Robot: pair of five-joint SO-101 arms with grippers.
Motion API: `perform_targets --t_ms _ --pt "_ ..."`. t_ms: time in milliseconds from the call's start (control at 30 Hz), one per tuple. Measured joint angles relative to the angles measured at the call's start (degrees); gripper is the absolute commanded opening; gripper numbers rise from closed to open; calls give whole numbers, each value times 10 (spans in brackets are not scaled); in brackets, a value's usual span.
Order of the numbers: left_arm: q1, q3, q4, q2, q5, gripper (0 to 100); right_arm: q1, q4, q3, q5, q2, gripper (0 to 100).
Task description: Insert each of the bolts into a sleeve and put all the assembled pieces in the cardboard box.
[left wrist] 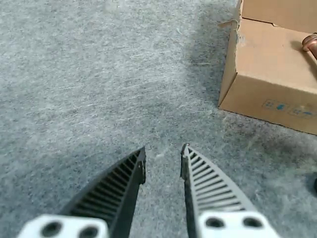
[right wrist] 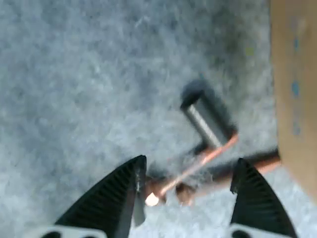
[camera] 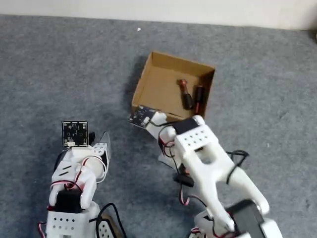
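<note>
The cardboard box (camera: 163, 87) stands open at the middle of the carpet, and two assembled pieces (camera: 192, 96) lie inside it near its right wall. In the right wrist view a black sleeve (right wrist: 205, 116) lies on the carpet beside the box wall (right wrist: 292, 99). Two copper bolts (right wrist: 198, 163) lie close together just below it. My right gripper (right wrist: 190, 166) hangs open right over the bolts, with nothing between its fingers. My left gripper (left wrist: 162, 151) is open and empty above bare carpet, left of the box (left wrist: 267, 79).
Grey carpet covers the whole work area. The right arm (camera: 203, 148) stretches from the lower right to the box's near left corner. The left arm (camera: 77, 173) sits at the lower left, well apart from it.
</note>
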Motion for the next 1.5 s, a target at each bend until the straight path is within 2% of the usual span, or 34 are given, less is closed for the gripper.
perform_targets --t_ms 200,300,400,600,867,1033,1300,1500 --pt "0 0 0 0 0 143 3 -90 -4 4 95 253" --pt "0 0 0 0 0 143 9 -116 -4 4 134 172" --pt "0 0 0 0 0 143 15 -121 -21 4 154 10" --pt "0 0 0 0 0 143 20 -118 -25 4 147 5" --pt "0 0 0 0 0 143 19 -22 -23 1 -38 5" --pt "0 0 0 0 0 143 27 13 13 -71 -171 5" --pt "0 0 0 0 0 143 68 18 105 -139 -295 5" --pt "0 0 25 0 -101 146 136 10 154 -190 -346 5"
